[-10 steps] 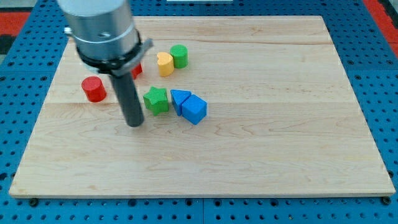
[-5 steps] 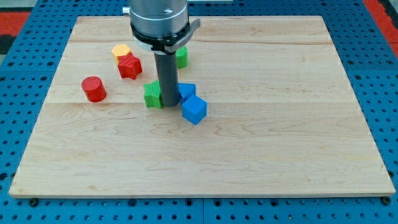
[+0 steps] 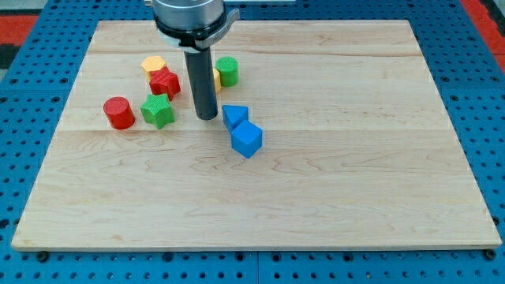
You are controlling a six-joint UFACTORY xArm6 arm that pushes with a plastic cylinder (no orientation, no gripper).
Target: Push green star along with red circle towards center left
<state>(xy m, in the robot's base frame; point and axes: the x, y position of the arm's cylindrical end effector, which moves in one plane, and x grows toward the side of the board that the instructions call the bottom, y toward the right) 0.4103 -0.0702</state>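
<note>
Star point(image 3: 157, 110) just right of circle point(image 3: 120, 113); tool tip point(image 3: 207, 117) between star and cubes point(image 3: 245, 140).

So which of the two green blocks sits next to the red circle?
The green star, just to the view's right of the red circle. The other green block, a cylinder, stands farther up and right, beyond my tip.

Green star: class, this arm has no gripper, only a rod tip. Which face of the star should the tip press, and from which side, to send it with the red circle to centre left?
Press the green star on its face toward the view's right, coming from that side. The red circle lies just to its left, so a leftward push probably carries both. My tip stands to the star's right, apart from it.
</note>
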